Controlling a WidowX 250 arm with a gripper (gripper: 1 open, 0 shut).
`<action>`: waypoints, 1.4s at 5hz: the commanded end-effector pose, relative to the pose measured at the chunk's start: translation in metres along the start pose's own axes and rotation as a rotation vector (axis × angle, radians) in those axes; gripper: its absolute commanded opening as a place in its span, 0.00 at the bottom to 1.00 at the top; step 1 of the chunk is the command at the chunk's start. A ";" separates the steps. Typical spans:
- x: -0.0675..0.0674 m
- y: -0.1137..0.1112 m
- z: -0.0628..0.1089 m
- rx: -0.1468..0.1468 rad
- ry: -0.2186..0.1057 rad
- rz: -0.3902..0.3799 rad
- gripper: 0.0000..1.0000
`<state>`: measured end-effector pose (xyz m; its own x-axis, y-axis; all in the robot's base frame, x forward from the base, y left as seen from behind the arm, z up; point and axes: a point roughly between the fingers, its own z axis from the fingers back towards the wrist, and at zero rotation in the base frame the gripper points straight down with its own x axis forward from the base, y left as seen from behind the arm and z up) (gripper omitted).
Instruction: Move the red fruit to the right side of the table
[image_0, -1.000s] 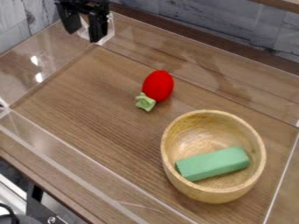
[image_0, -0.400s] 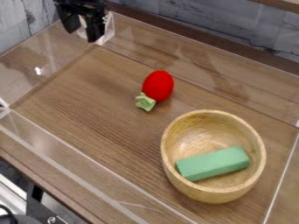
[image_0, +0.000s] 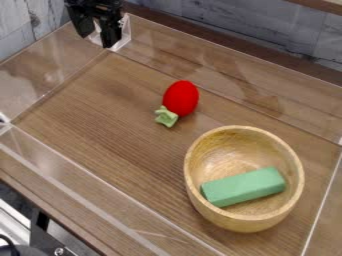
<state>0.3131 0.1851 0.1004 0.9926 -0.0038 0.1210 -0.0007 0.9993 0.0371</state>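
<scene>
Nothing done yet, by the look of it: the claw (image_0: 103, 27) hangs at the far left corner of the desk (image_0: 94, 120), jaws spread and holding nothing. The fruit (image_0: 179, 97) lies well away from it, down and to the right of the claw, out in the middle of the boards with its pale leafy cap pointing toward the camera. So the whole job is left, I'd say: reach across, come down, pinch, carry right, let go.

Further off from the claw, beyond the fruit, sits the bowl (image_0: 246, 178) with a green block (image_0: 243, 187) lying inside it (the bowl takes up a good share of the right side). Between claw and fruit the boards are bare, so the approach looks open. The trouble comes later, I reckon: the drop spot has to be found beside the bowl or behind it, and the clear wall (image_0: 326, 195) hems in that end.
</scene>
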 end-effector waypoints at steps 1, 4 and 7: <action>0.010 0.011 0.019 0.037 -0.077 -0.001 1.00; 0.016 0.010 0.017 0.035 -0.129 -0.013 1.00; 0.017 0.001 0.015 0.020 -0.158 -0.025 1.00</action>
<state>0.3252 0.1835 0.0952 0.9748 -0.0303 0.2209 0.0246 0.9993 0.0287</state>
